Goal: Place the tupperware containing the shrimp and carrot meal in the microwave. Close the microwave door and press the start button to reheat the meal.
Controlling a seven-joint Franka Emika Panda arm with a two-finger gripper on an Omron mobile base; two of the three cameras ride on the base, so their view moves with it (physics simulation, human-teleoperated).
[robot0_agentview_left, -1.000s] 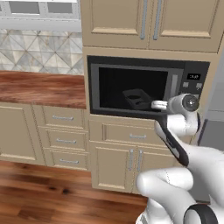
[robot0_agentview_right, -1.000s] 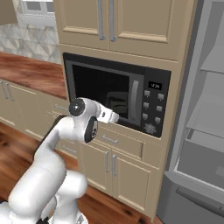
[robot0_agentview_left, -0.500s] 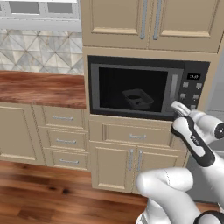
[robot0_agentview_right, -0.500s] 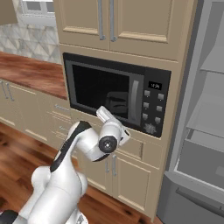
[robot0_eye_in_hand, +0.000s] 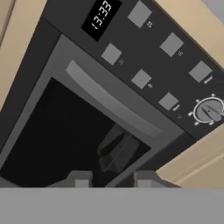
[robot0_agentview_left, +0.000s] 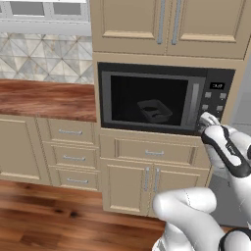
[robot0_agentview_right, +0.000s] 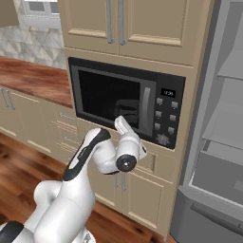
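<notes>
The microwave [robot0_agentview_left: 162, 71] is built into the cabinets, and its microwave door [robot0_agentview_left: 147, 125] is shut. Through the dark glass the tupperware [robot0_agentview_left: 154, 110] shows as a grey rectangular outline inside, also the tupperware [robot0_agentview_right: 126, 106] and the tupperware [robot0_eye_in_hand: 116, 151]. The shrimp and carrot meal cannot be made out behind the glass. My gripper [robot0_agentview_left: 208, 118] hangs just in front of the lower end of the button panel [robot0_agentview_left: 216, 100], beside the door handle [robot0_agentview_left: 195, 105]. In the hand view the gripper [robot0_eye_in_hand: 112, 179] has its tips apart with nothing between them.
The panel carries a lit display [robot0_eye_in_hand: 99, 15], several square buttons [robot0_eye_in_hand: 141, 78] and a round dial [robot0_eye_in_hand: 209, 109]. A wooden counter [robot0_agentview_left: 46, 100] runs left of the microwave. An open fridge [robot0_agentview_right: 223, 142] stands to its right. Drawers and cabinet doors [robot0_agentview_left: 147, 152] sit below.
The wrist and forearm have swung right and lower, while the gripper stayed by the panel's lower left. The fingers have drawn closer together. The door and tupperware have not moved.
</notes>
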